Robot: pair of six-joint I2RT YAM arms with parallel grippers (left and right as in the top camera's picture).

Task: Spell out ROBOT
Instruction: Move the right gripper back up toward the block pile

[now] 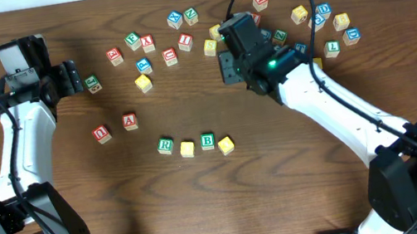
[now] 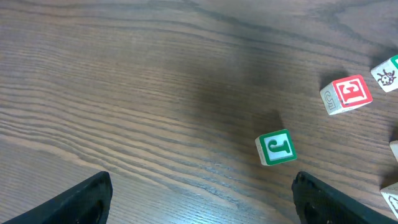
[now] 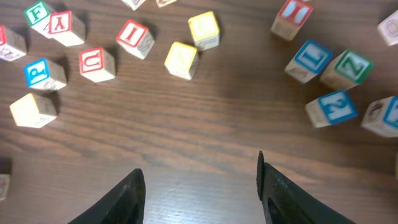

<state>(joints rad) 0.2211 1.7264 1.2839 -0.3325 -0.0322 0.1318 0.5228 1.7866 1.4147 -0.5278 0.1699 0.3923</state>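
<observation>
Overhead: small wooden R cube (image 1: 165,146) rests on grained brown tabletop (image 1: 124,218).

Bare table (image 1: 231,206) below lettered row (image 1: 207,141), scattered cubes (image 1: 186,41) crowding far side

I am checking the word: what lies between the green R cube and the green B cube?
A plain yellow-faced cube; the overhead view shows it.
</observation>
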